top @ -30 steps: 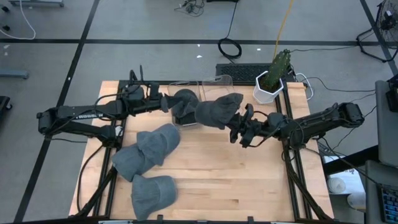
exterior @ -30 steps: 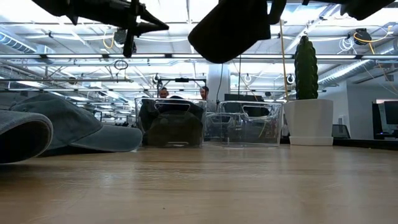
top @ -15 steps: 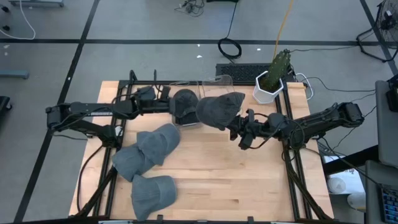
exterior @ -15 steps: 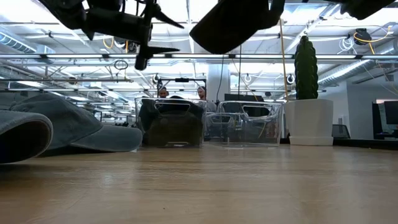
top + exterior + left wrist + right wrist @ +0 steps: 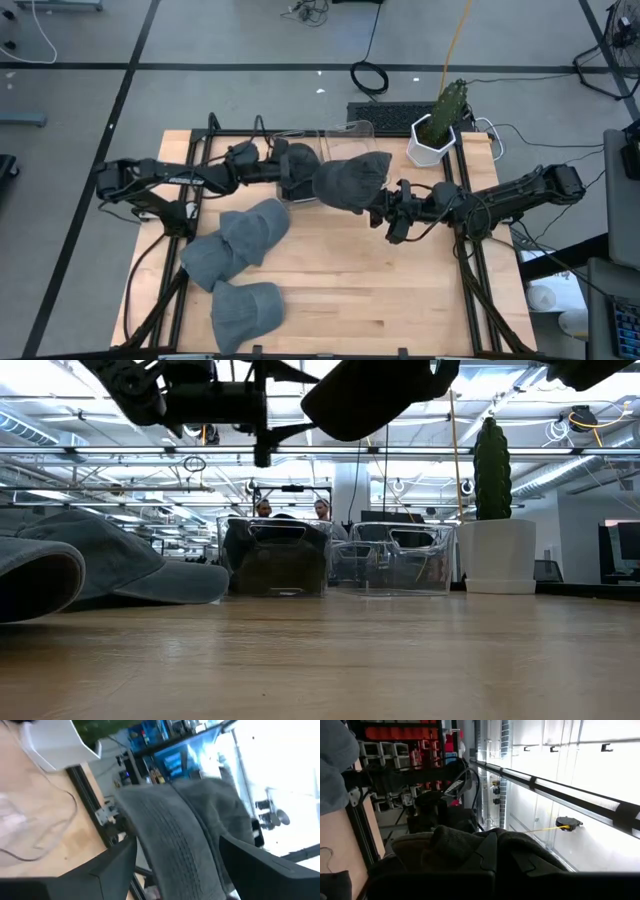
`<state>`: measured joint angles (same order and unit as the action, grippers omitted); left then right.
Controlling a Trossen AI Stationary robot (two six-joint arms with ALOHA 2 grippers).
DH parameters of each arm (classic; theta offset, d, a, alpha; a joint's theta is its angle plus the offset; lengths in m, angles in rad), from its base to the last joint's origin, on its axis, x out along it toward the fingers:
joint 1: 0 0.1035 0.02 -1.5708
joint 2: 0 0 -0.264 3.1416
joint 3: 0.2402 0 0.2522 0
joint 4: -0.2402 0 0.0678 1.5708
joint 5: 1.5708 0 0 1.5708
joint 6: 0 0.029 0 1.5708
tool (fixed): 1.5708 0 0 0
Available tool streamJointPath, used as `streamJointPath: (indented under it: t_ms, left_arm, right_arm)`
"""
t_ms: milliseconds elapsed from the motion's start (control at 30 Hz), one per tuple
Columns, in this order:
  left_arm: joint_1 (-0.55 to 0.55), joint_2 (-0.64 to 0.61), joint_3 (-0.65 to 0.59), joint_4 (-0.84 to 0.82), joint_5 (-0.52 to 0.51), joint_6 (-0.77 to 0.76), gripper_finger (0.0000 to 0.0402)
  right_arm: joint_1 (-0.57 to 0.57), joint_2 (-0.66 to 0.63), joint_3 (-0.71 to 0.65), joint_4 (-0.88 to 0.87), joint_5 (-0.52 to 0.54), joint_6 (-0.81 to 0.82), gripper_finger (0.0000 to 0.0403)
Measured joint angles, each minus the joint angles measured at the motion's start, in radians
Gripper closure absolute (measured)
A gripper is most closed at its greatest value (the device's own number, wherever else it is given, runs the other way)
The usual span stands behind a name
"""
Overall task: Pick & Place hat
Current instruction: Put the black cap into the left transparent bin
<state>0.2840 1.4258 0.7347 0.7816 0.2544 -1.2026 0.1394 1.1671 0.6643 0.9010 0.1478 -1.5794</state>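
I am holding one grey hat (image 5: pixel 348 183) in the air with the right gripper (image 5: pixel 381 208); its fingers are closed tight on the cloth, and the hat is hanging above the back middle of the table (image 5: pixel 400 290), just beside the clear bins (image 5: pixel 335 133). In the low view this hat (image 5: pixel 375 395) is showing as a dark shape high above the wood. The left gripper (image 5: pixel 272 165) is standing over the left bin, where another dark hat (image 5: pixel 296 170) is lying inside. Its fingers (image 5: pixel 112 867) are spread wide and holding nothing, and between them I am seeing the lifted hat (image 5: pixel 192 837) close up. Three more hats (image 5: pixel 240 260) are lying on the front left part of the table. A cactus (image 5: pixel 444 112) in a white pot is standing at the back right corner.
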Motion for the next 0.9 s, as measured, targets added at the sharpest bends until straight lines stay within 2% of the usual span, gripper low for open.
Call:
streamJointPath:
  t_ms: [300, 500, 600, 733, 800, 900]
  left_arm:
    - [-0.057, 0.098, 0.144, -0.006, 0.078, 0.027, 0.0108]
    - [-0.055, 0.100, 0.158, -0.010, 0.118, 0.045, 0.0108]
    - [-0.041, 0.098, 0.158, -0.009, 0.144, 0.042, 0.0124]
    - [-0.022, 0.098, 0.158, -0.009, 0.173, 0.040, 0.0194]
    - [-0.011, 0.098, 0.158, -0.008, 0.187, 0.059, 0.0250]
    - [0.009, 0.097, 0.158, -0.001, 0.222, 0.115, 0.0355]
  right_arm:
    - [-0.003, 0.000, 0.000, 0.001, 0.009, -0.001, 0.0403]
    - [-0.002, 0.000, 0.000, -0.005, 0.035, 0.010, 0.0403]
    - [-0.002, 0.000, 0.000, -0.015, 0.035, 0.038, 0.0403]
    - [-0.001, 0.000, 0.000, -0.022, 0.038, 0.058, 0.0403]
    - [0.000, 0.000, 0.000, -0.033, 0.037, 0.083, 0.0403]
    - [-0.001, 0.000, 0.000, -0.049, 0.036, 0.133, 0.0403]
